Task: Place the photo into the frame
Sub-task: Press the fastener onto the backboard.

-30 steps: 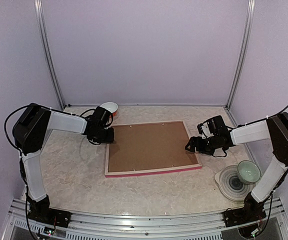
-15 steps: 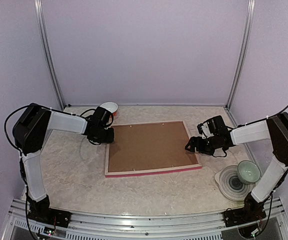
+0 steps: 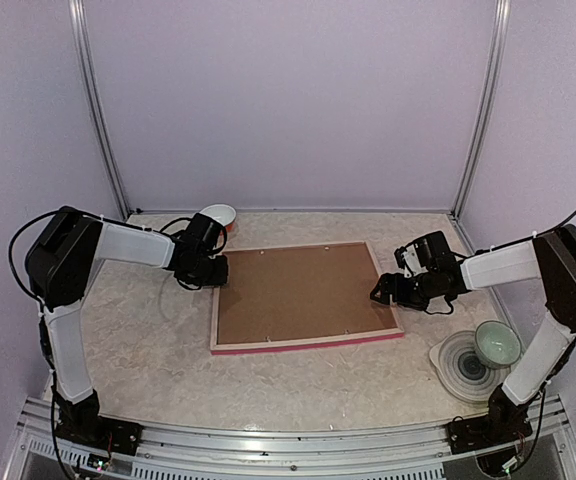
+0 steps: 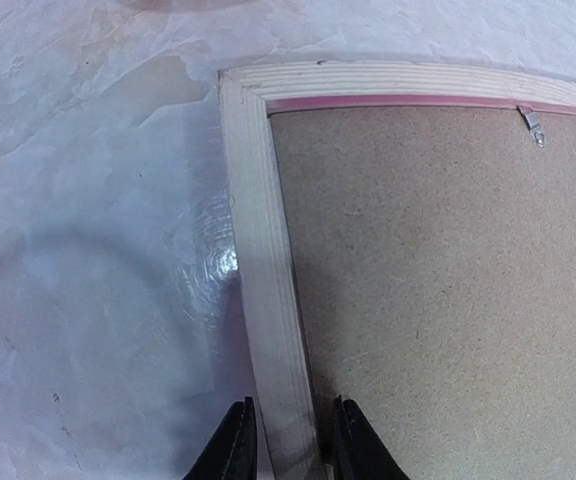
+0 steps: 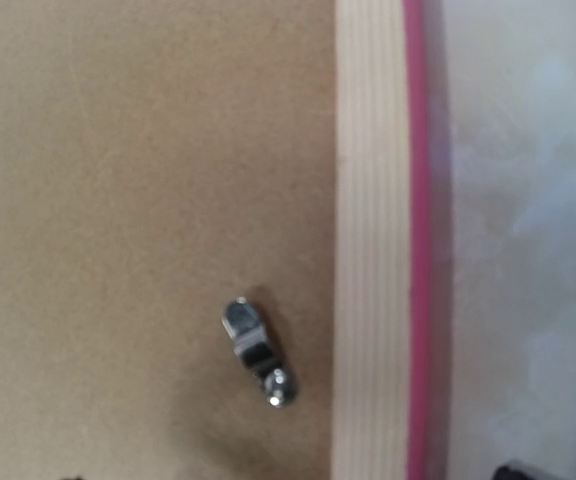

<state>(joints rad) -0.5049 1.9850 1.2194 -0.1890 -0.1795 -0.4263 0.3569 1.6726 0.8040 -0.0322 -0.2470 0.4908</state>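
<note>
The frame (image 3: 308,343) lies face down in the middle of the table, its pale wooden back up and a pink edge showing along the front. A brown backing board (image 3: 303,292) fills it. The photo is hidden. My left gripper (image 3: 216,270) is at the frame's left side. In the left wrist view its fingers (image 4: 236,445) sit on either side of the pale rail (image 4: 268,280), part open. My right gripper (image 3: 383,290) hovers open over the frame's right rail (image 5: 368,240), near a small metal clip (image 5: 256,350).
A white bowl (image 3: 218,215) stands at the back left, just behind the left gripper. A green bowl (image 3: 496,343) sits on a grey plate (image 3: 458,365) at the front right. Another metal clip (image 4: 533,123) sits along the frame's far rail.
</note>
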